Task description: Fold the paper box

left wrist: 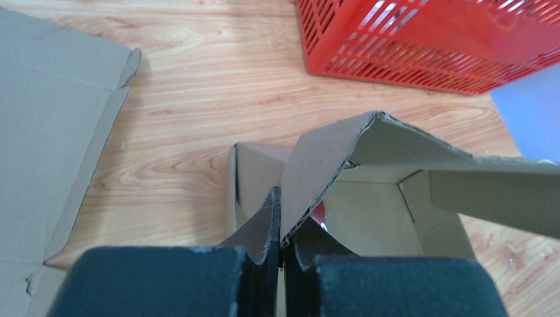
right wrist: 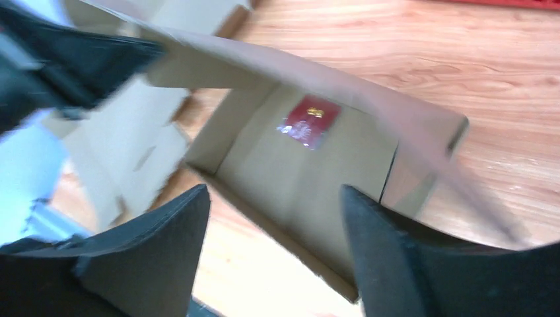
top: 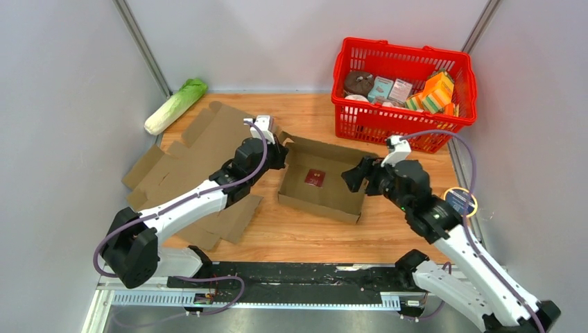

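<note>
Wooden table (top: 305, 239) is carrying everything, with the paper box (top: 320, 205) sitting open-topped at its middle, between the two arms. Flat cardboard sheets (top: 201, 139) are lying to the left of it, likely spare blanks, and a red basket (top: 367, 128) of packaged goods is standing at the far right, well apart from the work. The left gripper (left wrist: 280, 221) is reaching to the box's far left corner and pinching a loose flap (left wrist: 343, 152), its jaws shut tight on the card. I judge it is lifting that flap so it can be bent over the side wall. The right gripper (right wrist: 274, 205) is hovering above the box's right end with its jaws standing wide and holding nothing, probably placed there to steady the opposite wall or press the flap in. A small red packet (right wrist: 309, 121) is lying on the box floor, untouched by either gripper.
</note>
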You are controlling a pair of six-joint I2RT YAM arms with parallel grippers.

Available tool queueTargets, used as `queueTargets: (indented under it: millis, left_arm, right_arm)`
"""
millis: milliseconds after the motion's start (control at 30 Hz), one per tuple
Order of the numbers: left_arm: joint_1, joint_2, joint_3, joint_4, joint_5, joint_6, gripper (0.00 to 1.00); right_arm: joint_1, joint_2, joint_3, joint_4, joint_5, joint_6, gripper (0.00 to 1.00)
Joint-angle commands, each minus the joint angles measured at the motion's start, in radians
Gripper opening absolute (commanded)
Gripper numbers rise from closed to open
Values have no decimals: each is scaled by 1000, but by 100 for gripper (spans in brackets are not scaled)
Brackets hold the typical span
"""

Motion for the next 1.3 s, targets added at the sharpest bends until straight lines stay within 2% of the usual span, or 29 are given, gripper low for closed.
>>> queueTargets:
  millis: [0, 67, 200, 267, 333, 433, 533, 567, 633, 733, 767, 800, 900, 933, 1000, 1033, 1067, 1167, 1267]
  left_arm:
    - [-2, -23, -53, -13, 2, 22, 0]
    - [-2, -27, -65, -7, 2, 27, 0]
    - [-4, -38, -85, 4, -4, 27, 0]
    - [-5, -50, -99, 13, -7, 27, 0]
    - [-9, -60, -114, 31, -3, 25, 0]
    - [-9, -81, -125, 27, -6, 28, 0]
    - [-9, -118, -162, 16, -3, 24, 7]
    - [-9, -145, -177, 25, 5, 22, 11]
    - [-9, -181, -226, 24, 23, -1, 23]
    - [-9, -279, -280, -53, 80, -19, 36]
    - [-9, -338, -295, -118, 88, -29, 45]
    - [-9, -372, -307, -171, 100, -41, 47]
    - [-9, -526, -346, -398, 129, -71, 48]
    - [-9, -628, -363, -450, 153, -79, 48]
    - [-7, -730, -361, -579, 230, -90, 50]
    - [-7, -809, -329, -628, 247, -96, 49]
    - [-7, -837, -305, -706, 262, -93, 40]
    - [-7, -856, -190, -745, 347, -79, 36]
    - [-5, -709, -79, -669, 407, -76, 33]
  right_arm:
    - [3, -106, 177, -165, -136, 97, 84]
    - [1, -88, 257, -211, -134, 104, 97]
    - [3, 149, 577, -434, -214, -16, 100]
    - [3, 211, 618, -450, -248, -76, 100]
    - [3, 291, 624, -398, -274, -126, 100]
    - [4, 409, 645, -358, -321, -93, 97]
    - [29, 432, 586, -242, -390, -22, 89]
    - [36, 426, 513, -199, -392, 39, 89]
    - [52, 395, 445, -72, -401, 86, 88]
    - [53, 366, 323, 36, -395, 149, 88]
    - [53, 362, 287, 71, -404, 159, 88]
    - [55, 360, 267, 91, -413, 180, 88]
    - [62, 377, 221, 140, -449, 196, 88]
    - [65, 380, 213, 139, -449, 194, 89]
    - [67, 389, 178, 160, -450, 203, 89]
    - [67, 394, 161, 171, -472, 206, 89]
    - [68, 404, 148, 192, -482, 211, 89]
    - [84, 420, 87, 217, -496, 220, 89]
    - [87, 435, 20, 222, -503, 220, 84]
